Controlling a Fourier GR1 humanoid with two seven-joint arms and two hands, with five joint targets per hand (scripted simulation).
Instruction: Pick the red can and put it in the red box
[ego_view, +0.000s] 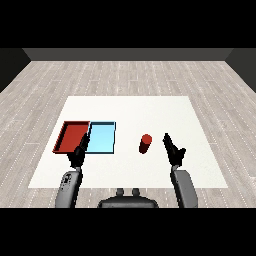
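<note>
The red can stands upright on the white table, well right of the two trays and just left of the right hand — apart from it, not touching. That hand has its fingers straight and holds nothing. The red tray and the light blue tray lie side by side (red on the left). The left hand sits at their near edge — fingers relaxed and extended, holding nothing.
</note>
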